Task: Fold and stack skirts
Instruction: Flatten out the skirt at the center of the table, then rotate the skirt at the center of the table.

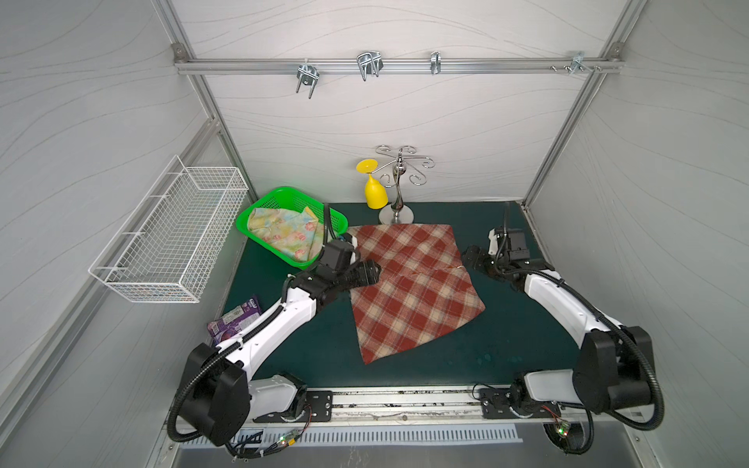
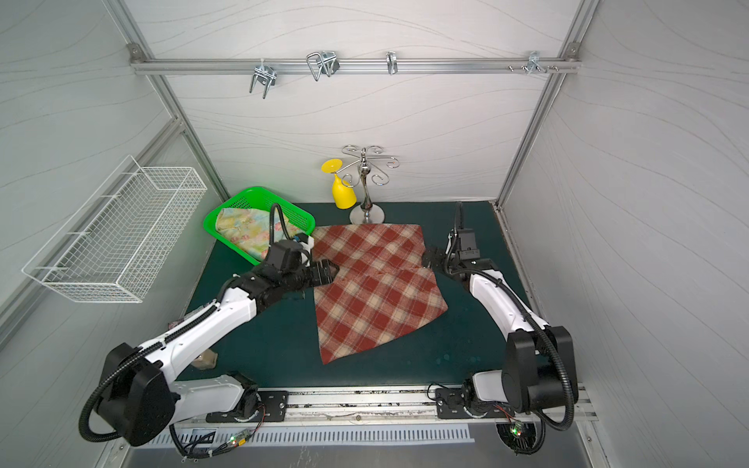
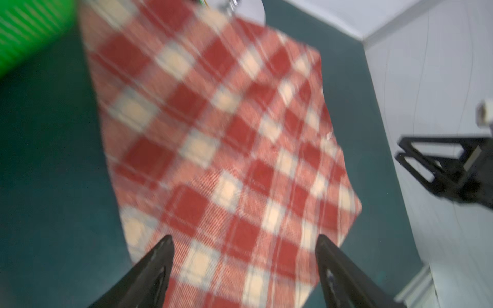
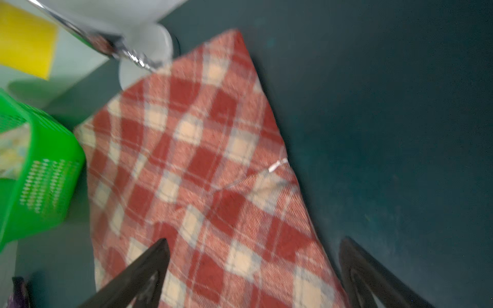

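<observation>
The red-brown and cream plaid skirt (image 1: 413,291) (image 2: 377,295) (image 3: 226,133) (image 4: 200,173) lies flat on the green mat, mid-table. A cloth edge runs across its middle. My left gripper (image 1: 375,271) (image 2: 332,272) (image 3: 244,240) hovers open over the skirt's left edge, with nothing between its fingers. At the skirt's right edge my right gripper (image 1: 470,259) (image 2: 429,257) (image 4: 254,242) stands open, holding nothing. The pale floral skirt (image 1: 283,235) (image 2: 243,231) sits crumpled in the green basket (image 1: 259,214) (image 2: 227,210), behind the left wrist.
A metal cup stand (image 1: 396,216) touches the plaid skirt's far edge, and a yellow cup (image 1: 375,194) hangs on it. A purple snack wrapper (image 1: 235,320) lies under the left arm. A white wire basket (image 1: 170,231) juts from the left wall.
</observation>
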`<state>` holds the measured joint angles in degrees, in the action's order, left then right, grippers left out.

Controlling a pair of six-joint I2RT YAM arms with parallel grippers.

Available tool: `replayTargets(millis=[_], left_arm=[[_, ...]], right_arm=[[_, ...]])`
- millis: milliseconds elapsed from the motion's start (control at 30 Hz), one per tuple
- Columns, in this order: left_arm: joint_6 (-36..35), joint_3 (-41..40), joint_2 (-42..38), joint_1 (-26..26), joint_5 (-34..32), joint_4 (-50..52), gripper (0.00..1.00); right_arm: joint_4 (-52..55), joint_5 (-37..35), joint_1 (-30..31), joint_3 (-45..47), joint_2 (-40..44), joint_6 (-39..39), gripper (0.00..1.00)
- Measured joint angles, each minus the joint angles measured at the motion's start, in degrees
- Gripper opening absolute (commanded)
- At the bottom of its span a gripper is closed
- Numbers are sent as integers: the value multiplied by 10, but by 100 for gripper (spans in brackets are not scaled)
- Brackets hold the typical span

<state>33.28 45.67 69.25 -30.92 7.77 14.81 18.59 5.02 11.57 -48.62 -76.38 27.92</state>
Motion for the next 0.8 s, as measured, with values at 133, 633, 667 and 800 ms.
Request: replayTargets(millis=[133,633,667,800], left_arm=[[42,-101,-33,-41,9,-40,84],[120,-222,20,-55,30,-178,85],[120,-219,24,-55,26,-179,85],[119,-208,28,-56,4,-161,85]], right_arm=[[-5,10,4,71,8,13,99],[-80,15,68,139,-19,38,99],[-87,12,70,139,-23,40,99],[-109,-14,97,148,-21,51,99]])
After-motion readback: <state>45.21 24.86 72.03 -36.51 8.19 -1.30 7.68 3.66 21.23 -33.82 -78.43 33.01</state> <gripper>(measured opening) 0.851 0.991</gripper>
